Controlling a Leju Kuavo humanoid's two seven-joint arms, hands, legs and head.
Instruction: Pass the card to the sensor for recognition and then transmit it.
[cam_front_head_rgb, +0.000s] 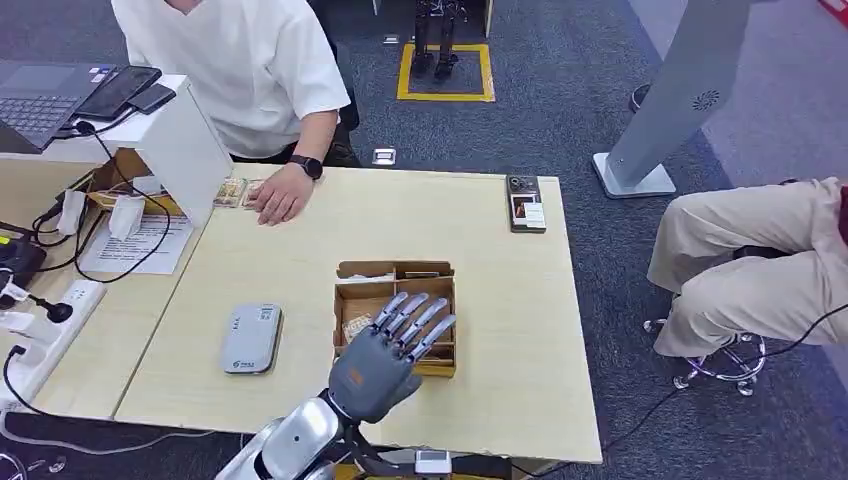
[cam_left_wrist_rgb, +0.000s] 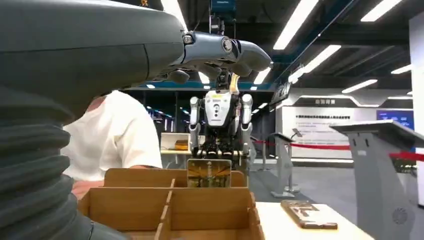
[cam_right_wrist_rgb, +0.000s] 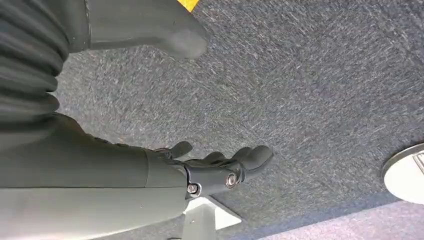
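Note:
A brown cardboard box (cam_front_head_rgb: 443, 290) with dividers stands mid-table. A patterned card (cam_front_head_rgb: 356, 327) lies in its left compartment. My left hand (cam_front_head_rgb: 390, 355) hovers over the box's near side, fingers (cam_front_head_rgb: 418, 318) spread and straight, holding nothing. In the left wrist view the fingers (cam_left_wrist_rgb: 220, 52) reach above the box (cam_left_wrist_rgb: 170, 205), and a gold-patterned card (cam_left_wrist_rgb: 208, 173) stands upright at its far wall. A grey flat sensor (cam_front_head_rgb: 251, 338) lies on the table left of the box. My right hand (cam_right_wrist_rgb: 220, 167) hangs over the carpet with loose, empty fingers.
A person in a white shirt sits across the table, one hand (cam_front_head_rgb: 283, 192) resting beside some cards (cam_front_head_rgb: 232, 192). A dark device (cam_front_head_rgb: 526, 203) lies at the far right edge. Cables and a laptop (cam_front_head_rgb: 40, 95) crowd the left. Another person (cam_front_head_rgb: 760, 260) sits at right.

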